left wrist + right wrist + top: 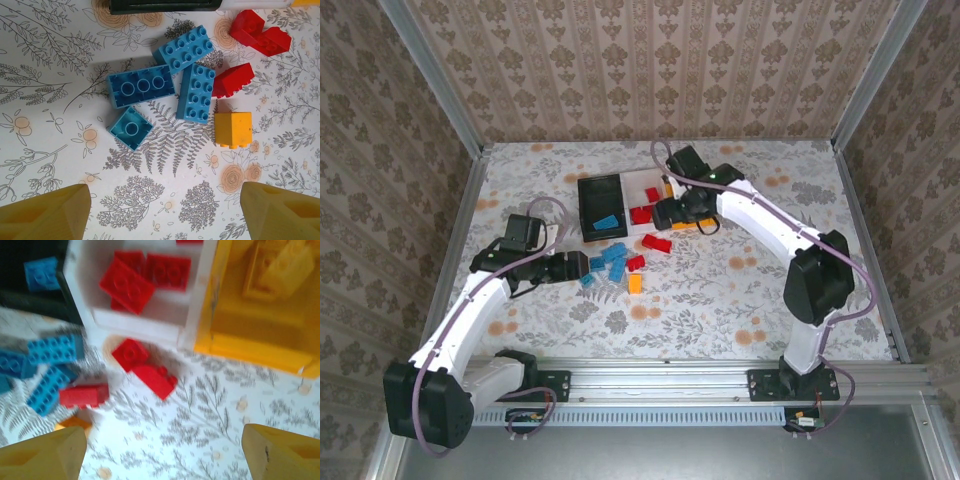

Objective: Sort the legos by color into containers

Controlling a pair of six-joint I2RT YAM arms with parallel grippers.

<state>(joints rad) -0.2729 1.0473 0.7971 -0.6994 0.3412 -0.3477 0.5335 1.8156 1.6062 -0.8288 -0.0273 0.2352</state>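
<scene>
Between picks: left gripper (165, 212), spread, above blue legos (141, 86) upper centre; right gripper (160, 452), spread, above red legos (155, 380); next: descend, close.

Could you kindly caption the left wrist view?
Open left end effector over four blue legos, red legos and orange lego beside.

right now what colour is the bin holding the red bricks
White. The bin shows best in the right wrist view.

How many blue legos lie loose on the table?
4: a tilted brick nearest the black bin, a darker brick beside it, a long brick beside a red brick, a small brick. More may be hidden.
</scene>
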